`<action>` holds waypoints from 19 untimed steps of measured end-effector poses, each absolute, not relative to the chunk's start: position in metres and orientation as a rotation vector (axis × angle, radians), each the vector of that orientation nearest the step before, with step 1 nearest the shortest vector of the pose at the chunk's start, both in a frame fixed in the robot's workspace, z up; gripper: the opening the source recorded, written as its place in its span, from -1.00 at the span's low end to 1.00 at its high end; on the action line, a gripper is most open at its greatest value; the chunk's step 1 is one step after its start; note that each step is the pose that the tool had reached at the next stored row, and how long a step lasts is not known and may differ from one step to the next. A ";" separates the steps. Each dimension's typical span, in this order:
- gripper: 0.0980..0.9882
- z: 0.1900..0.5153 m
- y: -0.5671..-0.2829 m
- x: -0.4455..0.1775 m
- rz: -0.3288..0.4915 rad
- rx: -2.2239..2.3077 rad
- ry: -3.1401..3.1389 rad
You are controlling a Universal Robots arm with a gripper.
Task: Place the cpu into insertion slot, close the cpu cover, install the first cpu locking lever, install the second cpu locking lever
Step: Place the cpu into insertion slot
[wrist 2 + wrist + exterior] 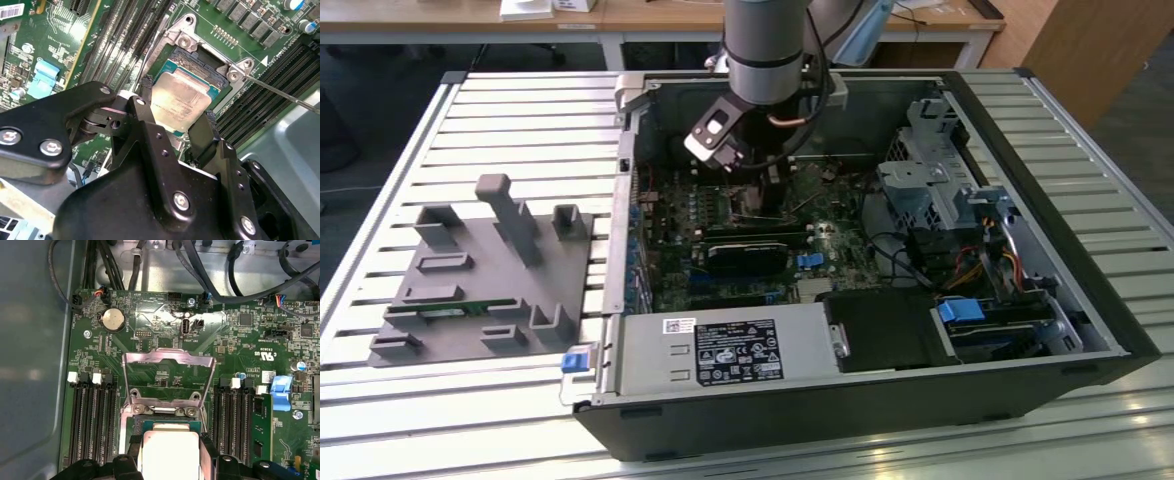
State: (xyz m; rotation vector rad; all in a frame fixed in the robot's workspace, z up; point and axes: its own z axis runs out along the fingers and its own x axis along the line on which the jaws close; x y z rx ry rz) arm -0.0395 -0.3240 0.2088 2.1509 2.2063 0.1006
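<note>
A: Where is the case set?
B: On a slatted table, desks behind.
A: The cpu?
B: Gripped by the gripper at the slot; the cover is seen raised in the first wrist view.

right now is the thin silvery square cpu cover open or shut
Open: the silvery frame cover is flipped back, leaving the pale tan-silver square chip uncovered.

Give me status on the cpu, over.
Gripper shut on cpu. Cpu over slot. Cover open. Nothing in the way.
</note>
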 end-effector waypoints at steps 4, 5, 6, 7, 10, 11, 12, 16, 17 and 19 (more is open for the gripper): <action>0.00 0.208 -0.322 -0.040 0.101 2.153 2.205; 0.00 0.207 -0.322 -0.040 0.101 2.155 2.203; 0.00 0.206 -0.322 -0.040 0.100 2.157 2.200; 0.00 0.205 -0.322 -0.040 0.100 2.159 2.198; 0.00 0.203 -0.321 -0.041 0.100 2.165 2.192; 0.00 0.202 -0.321 -0.041 0.100 2.165 2.192; 0.00 0.202 -0.321 -0.041 0.100 2.165 2.192; 0.00 0.199 -0.321 -0.042 0.100 2.165 2.192; 0.00 0.199 -0.321 -0.042 0.100 2.165 2.192; 0.00 0.198 -0.321 -0.042 0.100 2.165 2.192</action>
